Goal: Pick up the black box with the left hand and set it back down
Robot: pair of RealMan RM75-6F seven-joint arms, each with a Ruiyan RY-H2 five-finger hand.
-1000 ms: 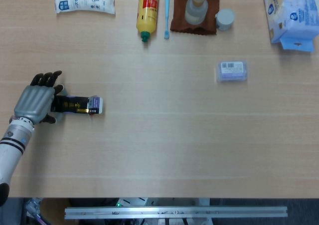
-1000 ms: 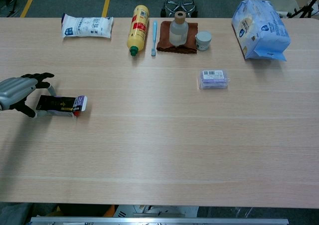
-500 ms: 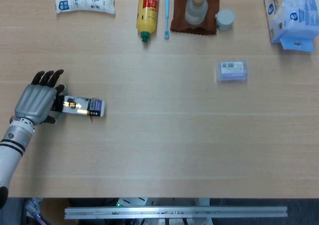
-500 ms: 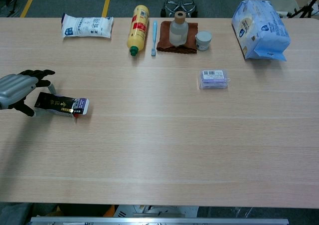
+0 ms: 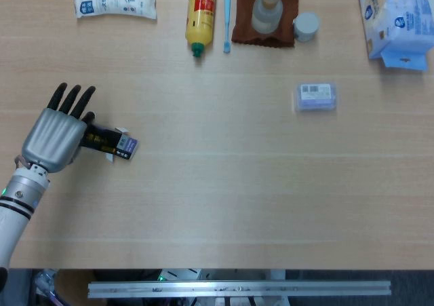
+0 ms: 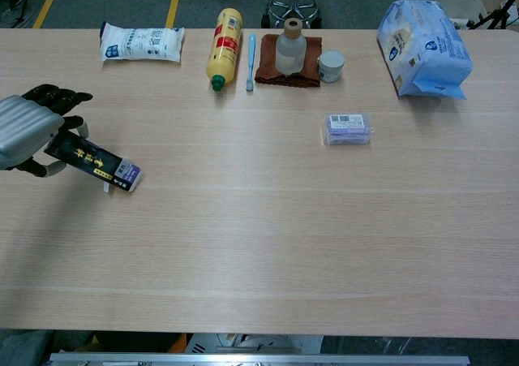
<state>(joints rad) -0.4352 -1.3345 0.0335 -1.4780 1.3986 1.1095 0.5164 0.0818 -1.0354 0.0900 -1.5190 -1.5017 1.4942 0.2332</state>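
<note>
Left hand (image 5: 53,138): long black rectangular box (image 6: 93,162) gripped at one end, tilted.
Pick-up judged done; setting down on the pale wooden surface (image 5: 237,184) is left.

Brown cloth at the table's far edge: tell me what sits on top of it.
A clear bottle stands on the brown cloth. The cloth beneath the bottle's base is covered from sight.
</note>
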